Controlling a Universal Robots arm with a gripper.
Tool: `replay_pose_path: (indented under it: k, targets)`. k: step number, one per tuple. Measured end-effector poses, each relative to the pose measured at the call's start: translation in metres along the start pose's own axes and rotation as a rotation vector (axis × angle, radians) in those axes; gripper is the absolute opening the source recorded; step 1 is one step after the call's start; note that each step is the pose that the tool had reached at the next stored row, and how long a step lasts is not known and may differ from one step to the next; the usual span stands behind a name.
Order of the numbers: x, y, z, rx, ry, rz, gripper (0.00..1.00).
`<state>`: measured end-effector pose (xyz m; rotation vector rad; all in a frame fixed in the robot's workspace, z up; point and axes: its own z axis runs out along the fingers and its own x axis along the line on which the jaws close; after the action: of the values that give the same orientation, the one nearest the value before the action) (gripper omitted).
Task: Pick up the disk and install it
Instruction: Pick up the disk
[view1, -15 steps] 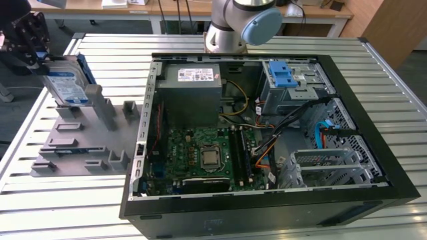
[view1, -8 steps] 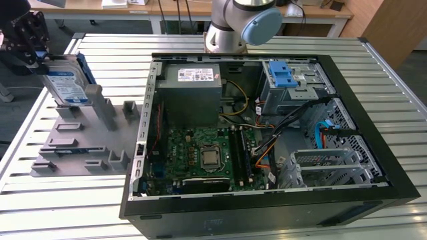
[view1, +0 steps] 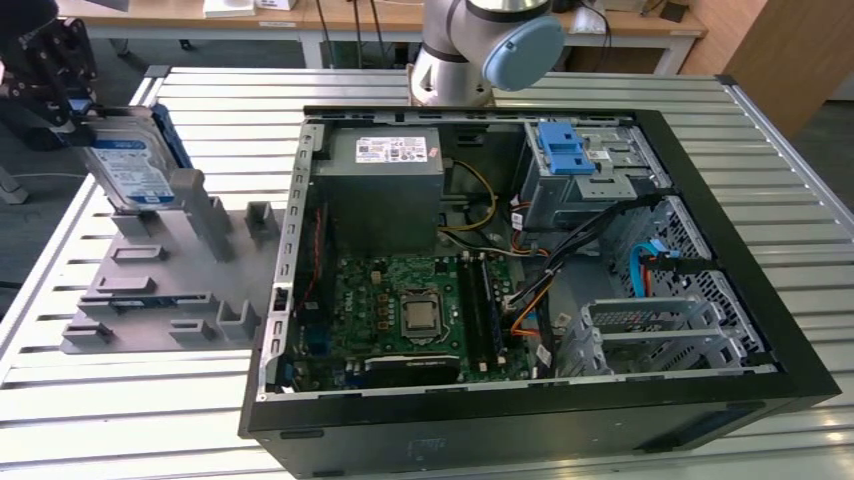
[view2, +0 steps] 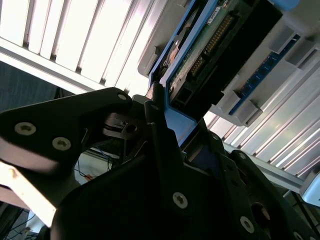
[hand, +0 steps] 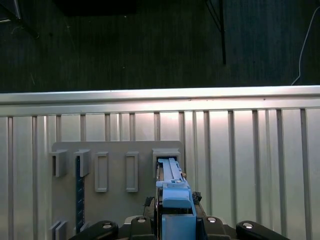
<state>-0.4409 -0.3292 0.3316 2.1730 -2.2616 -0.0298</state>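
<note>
Fingers pinching disk; label in exterior view, connector pins in second wrist view.

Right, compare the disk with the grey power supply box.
The disk is a thin slab; the power supply box is far bulkier. The disk stands on edge outside the computer case, at the exterior view's left; the box lies inside it. The disk has a blue frame; the box is plain grey. Both carry a printed label.
</note>
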Motion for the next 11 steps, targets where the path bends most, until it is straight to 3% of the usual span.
replay_pose_path:
  k: [11]
  targets:
    - [-0.0001, 0.0001, -0.0056, 0.0, 0.0, 0.0, 0.36]
